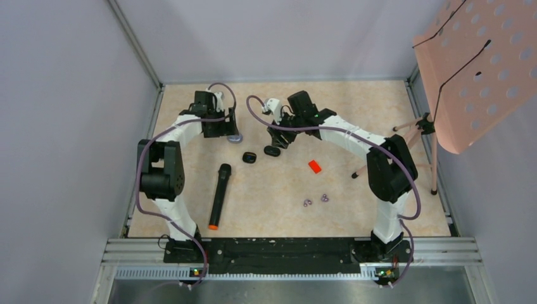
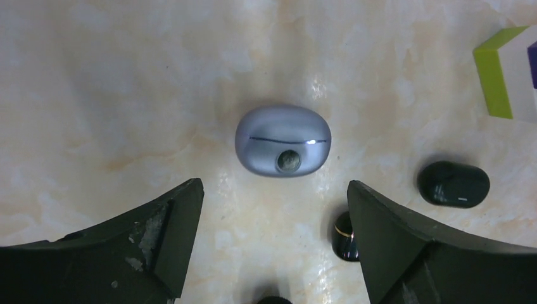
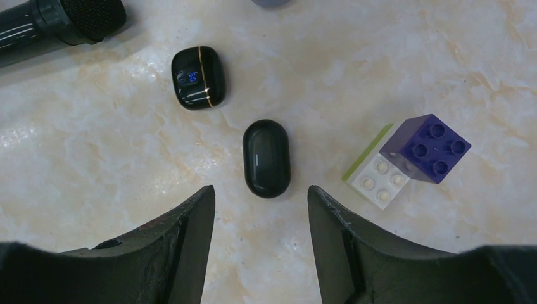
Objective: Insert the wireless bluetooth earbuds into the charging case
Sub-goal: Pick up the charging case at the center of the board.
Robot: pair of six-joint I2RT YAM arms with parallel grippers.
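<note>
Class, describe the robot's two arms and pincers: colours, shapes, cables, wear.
The left arm and right arm have white links, black joints and looping purple cables. The left pincer and right pincer each have two broad black wedge fingers; one left finger is scuffed.

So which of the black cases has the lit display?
The gold-banded black case, nearest the microphone, showing blue digits; the plain oval case is dark.

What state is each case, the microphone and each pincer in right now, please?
Blue-grey case: shut, lying flat.
Black oval case: shut, lying flat.
Gold-trimmed black case: shut, blue display lit.
Microphone: lying on its side.
Left pincer: open, empty.
Right pincer: open, empty.
</note>
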